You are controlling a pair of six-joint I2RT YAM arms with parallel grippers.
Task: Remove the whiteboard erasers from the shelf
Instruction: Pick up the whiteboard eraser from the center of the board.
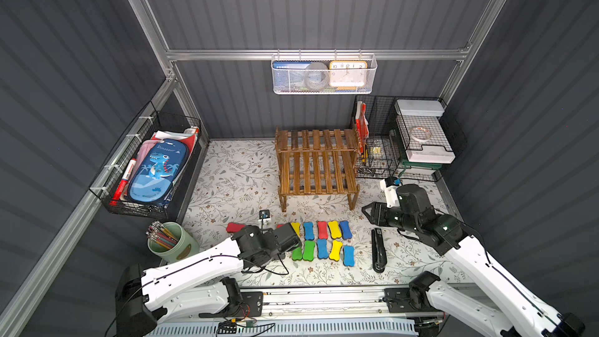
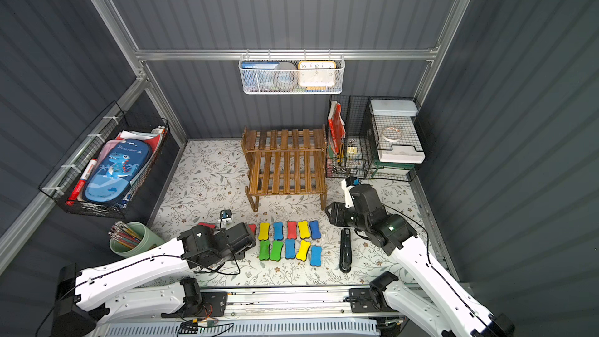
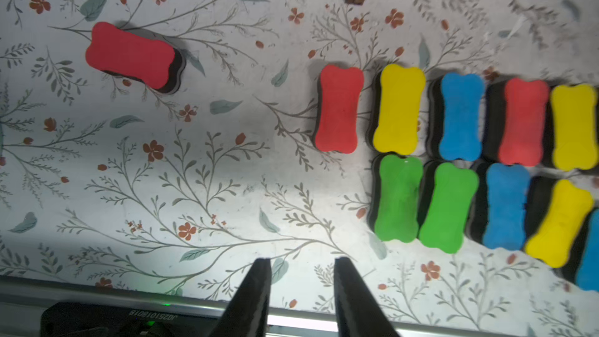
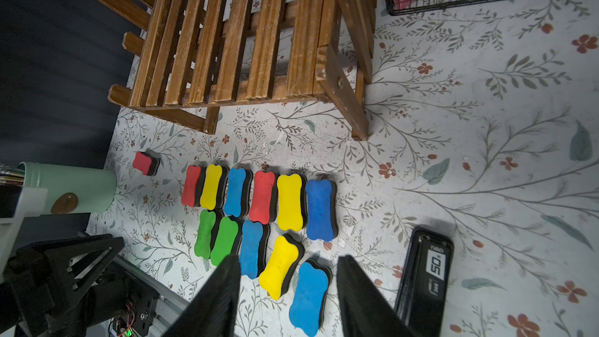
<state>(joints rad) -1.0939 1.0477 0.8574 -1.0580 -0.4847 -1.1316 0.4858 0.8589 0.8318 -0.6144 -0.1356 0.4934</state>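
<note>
The two-tier shelf of brown wooden slats [image 1: 316, 163] stands bare at 12 o'clock on the floral-patterned counter [image 1: 233, 183]. None of the bone-shaped foam whiteboard erasers [image 1: 334, 230] rests on it.

All twelve lie at the shelf's 6 o'clock, coloured tops up and dark felt down. Eleven are packed side by side in two rows, probably to keep them tidy and within reach of both arms. A lone red eraser [image 3: 131, 55] lies askew at the rows' 9 o'clock, well apart from them.

The left tool [image 3: 301, 260] hangs over bare counter beside the rows, jaws parted and grasping nothing, so it looks released. The right tool [image 4: 289, 259] hovers above the rows' 3 o'clock end, near the black stapler [image 1: 378, 251], jaws likewise spread and empty. Judging by the cleared slats, the removal seems finished.
</note>
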